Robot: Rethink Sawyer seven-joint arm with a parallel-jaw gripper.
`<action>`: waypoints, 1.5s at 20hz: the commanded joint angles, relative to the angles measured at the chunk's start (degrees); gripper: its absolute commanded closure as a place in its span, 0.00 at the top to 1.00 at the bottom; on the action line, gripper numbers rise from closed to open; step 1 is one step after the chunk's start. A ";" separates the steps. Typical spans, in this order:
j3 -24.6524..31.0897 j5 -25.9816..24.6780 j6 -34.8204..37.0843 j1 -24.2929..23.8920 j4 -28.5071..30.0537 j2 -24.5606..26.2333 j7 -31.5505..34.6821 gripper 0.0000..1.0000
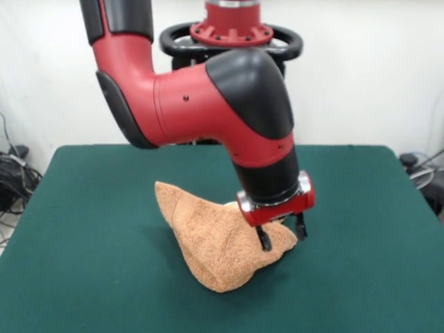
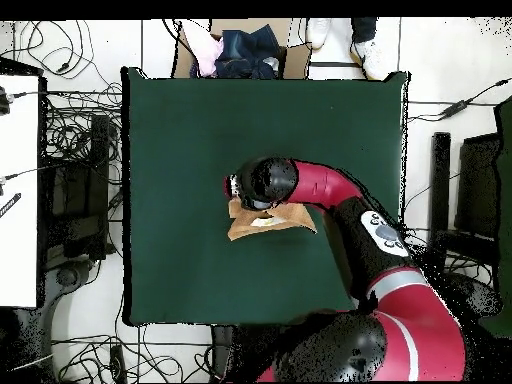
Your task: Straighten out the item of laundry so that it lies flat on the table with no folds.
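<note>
Towel first: the light orange-tan terry cloth towel (image 1: 220,243) sits bunched in a peaked heap near the middle of the dark green felt-topped rectangular table (image 1: 90,277); from my front camera I see it rising to a ridge at its upper left and slumping to a rounded lump toward the near edge, with thick folds running through it; none of it lies flat. The red and black arm bends down over the heap, and its red gripper (image 1: 283,237) hangs at the towel's upper right side; one dark finger (image 1: 264,239) presses against the cloth and the other stands just beside the heap's edge, so the two are apart with a fold of towel between them; whether they are actually squeezing the cloth I cannot tell. From my overhead camera the wrist covers most of the towel (image 2: 262,222); only a tan patch with pointed corners shows beneath it, with part of something white showing from under the cloth; green table (image 2: 180,150) lies bare on every side of it.
</note>
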 commanded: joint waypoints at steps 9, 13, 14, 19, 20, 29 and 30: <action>1.46 -4.52 1.01 -0.33 8.32 -7.61 -2.85 1.00; 1.30 -6.03 -1.20 -0.64 6.60 -4.08 -4.07 1.00; 1.32 -6.29 -1.63 -0.77 6.28 -3.32 -4.33 1.00; 2.07 -8.17 -4.07 -1.74 6.07 -2.08 -4.52 1.00; 2.25 -8.47 -4.17 -1.96 6.14 -1.94 -4.46 1.00; 3.32 -11.02 -6.07 -3.87 6.96 -0.38 -3.64 1.00; 3.37 -11.18 -6.19 -3.95 7.14 -0.36 -3.44 1.00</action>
